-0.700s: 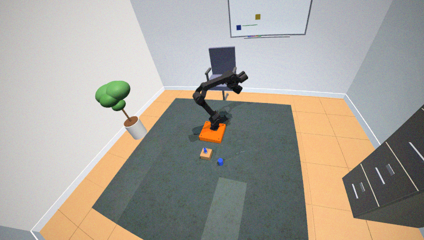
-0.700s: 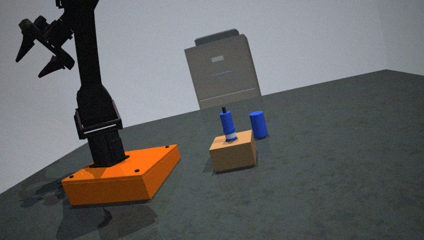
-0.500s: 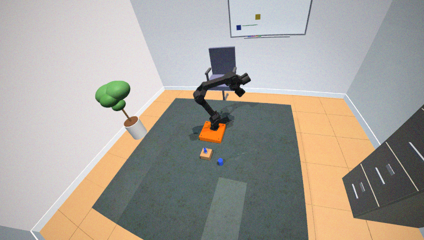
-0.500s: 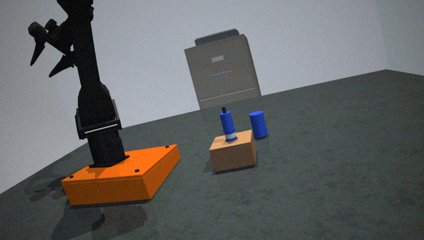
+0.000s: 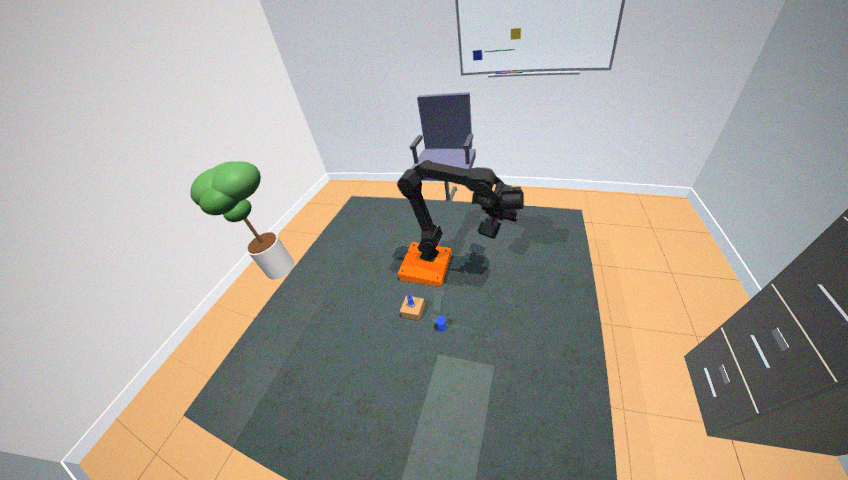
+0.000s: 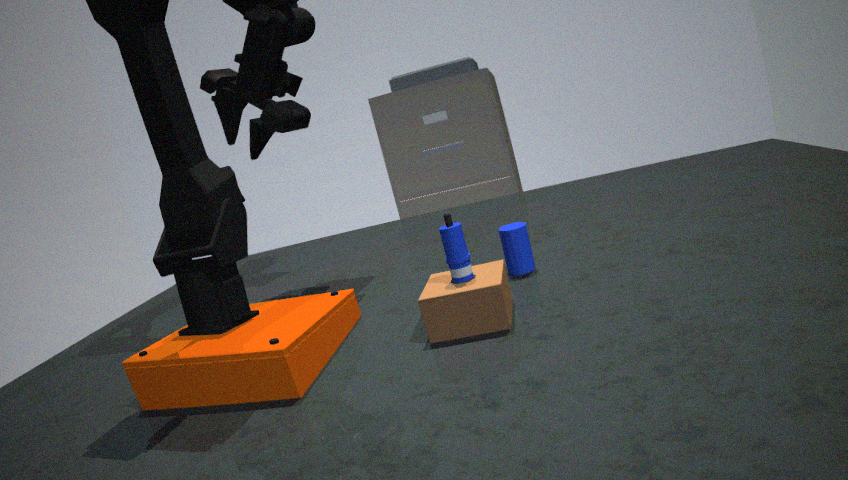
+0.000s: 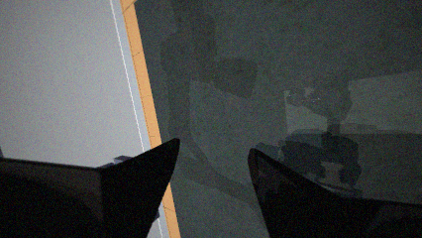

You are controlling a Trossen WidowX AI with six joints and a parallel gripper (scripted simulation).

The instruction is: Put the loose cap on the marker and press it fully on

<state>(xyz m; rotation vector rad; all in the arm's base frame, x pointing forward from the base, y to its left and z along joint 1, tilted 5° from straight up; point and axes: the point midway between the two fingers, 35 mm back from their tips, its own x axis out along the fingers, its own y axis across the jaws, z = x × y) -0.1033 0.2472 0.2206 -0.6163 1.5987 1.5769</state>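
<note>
A blue marker [image 5: 410, 300] [image 6: 455, 243] stands upright, black tip up, in the tan holder block [image 5: 408, 314] [image 6: 470, 311]. The blue cap [image 5: 440, 323] [image 6: 517, 249] stands upright on the table, apart from the block, beyond it in the exterior view. My gripper [image 6: 242, 151] [image 7: 214, 149] is open and empty, pointing down, high above the table and well away from the cap and marker. In the top view it hangs to the right of the arm's base; its fingertips are hard to make out there. Neither cap nor marker shows in the wrist view.
The orange arm base [image 5: 423, 265] [image 6: 220, 368] stands close to the holder block. A chair [image 5: 445, 121], a potted plant [image 5: 226, 184] and a dark cabinet [image 5: 767, 356] stand around the dark surface. Shadows of the arm lie on the surface in the wrist view.
</note>
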